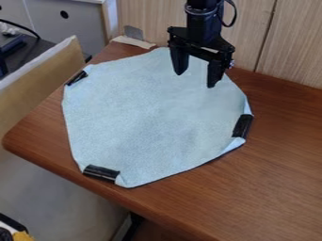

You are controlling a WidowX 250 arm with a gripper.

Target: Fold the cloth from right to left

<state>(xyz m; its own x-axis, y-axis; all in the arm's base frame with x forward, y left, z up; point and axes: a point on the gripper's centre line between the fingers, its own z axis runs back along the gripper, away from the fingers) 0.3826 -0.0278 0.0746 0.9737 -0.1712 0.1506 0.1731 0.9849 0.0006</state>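
Observation:
The gripper [196,80] hangs at the top of the view, over the upper right part of the cloth, its two fingers apart with nothing between them. Light blue, the cloth [148,115] lies spread flat on the brown table. Black patches mark its corners: one on the right edge [243,125], one at the lower left [101,173] and one at the upper left [76,77]. Near the right and lower left patches the cloth's border is slightly turned. Whether the fingertips touch the cloth I cannot tell.
The wooden table [277,174] extends to the right and front, with its rounded corner at the left. A wooden wall panel [292,47] rises behind it. A tan board [41,89] stands beside the left edge, and a grey piece [133,32] sits at the back corner.

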